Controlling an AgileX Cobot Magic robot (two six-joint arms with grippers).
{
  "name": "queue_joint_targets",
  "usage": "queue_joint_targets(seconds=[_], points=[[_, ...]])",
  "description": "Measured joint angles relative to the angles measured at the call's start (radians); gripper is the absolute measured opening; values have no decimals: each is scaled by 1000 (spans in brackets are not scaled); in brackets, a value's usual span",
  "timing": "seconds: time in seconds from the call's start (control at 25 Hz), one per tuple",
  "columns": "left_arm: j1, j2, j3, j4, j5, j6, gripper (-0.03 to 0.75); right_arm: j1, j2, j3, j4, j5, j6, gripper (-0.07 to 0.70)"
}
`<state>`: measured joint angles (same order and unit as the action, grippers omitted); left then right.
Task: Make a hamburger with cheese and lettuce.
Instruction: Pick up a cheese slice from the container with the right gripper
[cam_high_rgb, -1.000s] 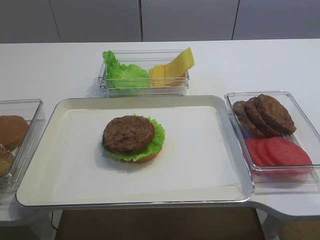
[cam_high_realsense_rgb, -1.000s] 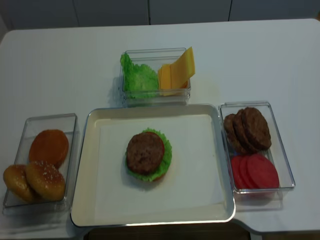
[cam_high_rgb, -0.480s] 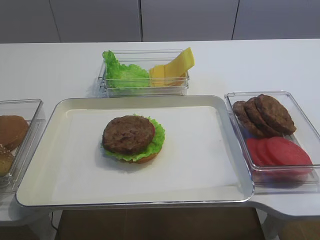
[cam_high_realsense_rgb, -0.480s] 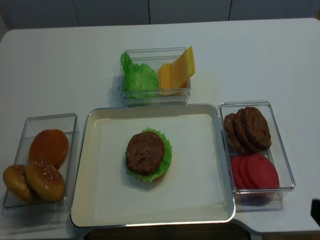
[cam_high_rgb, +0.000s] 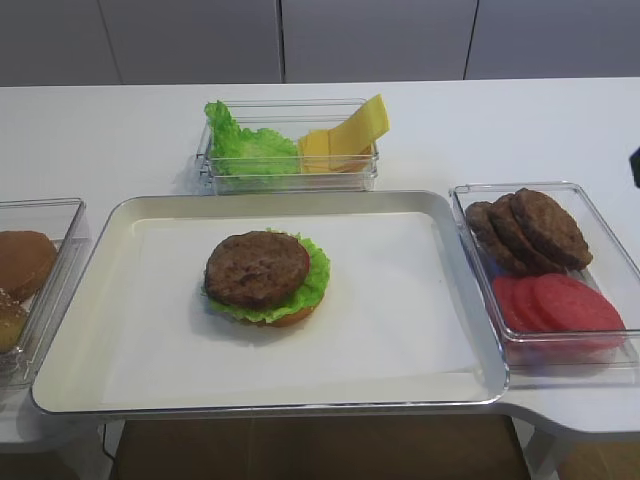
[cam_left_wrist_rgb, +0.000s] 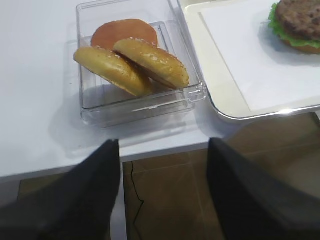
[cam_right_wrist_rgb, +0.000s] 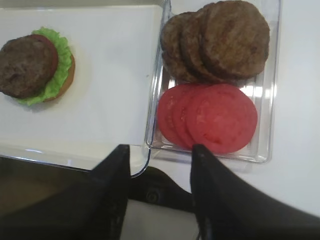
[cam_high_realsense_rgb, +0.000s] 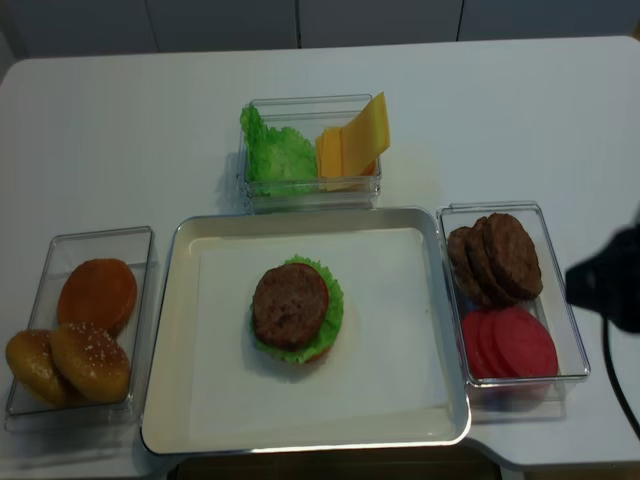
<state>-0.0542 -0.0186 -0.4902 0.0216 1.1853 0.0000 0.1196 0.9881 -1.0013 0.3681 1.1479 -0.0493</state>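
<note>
The right hand (cam_right_wrist_rgb: 159, 197) hangs empty with fingers apart over the desk's (cam_high_realsense_rgb: 520, 100) right side, beside the tomato slices (cam_right_wrist_rgb: 207, 117); the left hand (cam_left_wrist_rgb: 162, 192) is likewise apart and empty. The cheese (cam_high_realsense_rgb: 352, 140) leans in the back bin beside spare lettuce (cam_high_realsense_rgb: 275, 155). It looks thin, light and floppy, so pinch its raised upper edge. The hamburger (cam_high_realsense_rgb: 295, 310) waits mid-tray.

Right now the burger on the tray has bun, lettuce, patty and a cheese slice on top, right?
Not quite: no cheese is on the hamburger yet. The top view shows the bare patty uppermost; the cheese is in the clear box behind the tray, beside the spare lettuce.
</note>
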Motion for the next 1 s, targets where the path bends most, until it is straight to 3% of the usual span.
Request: queue_joint_targets(seconds=[0.24,0.68,1.0], points=[[0,0,0,0,0,0,414,0,267,-223,6,86,41,321],[0,0,0,0,0,0,414,0,624,-568,80,93,96,328],[0,0,0,0,0,0,414,32,771,-707,74,93,124,449]])
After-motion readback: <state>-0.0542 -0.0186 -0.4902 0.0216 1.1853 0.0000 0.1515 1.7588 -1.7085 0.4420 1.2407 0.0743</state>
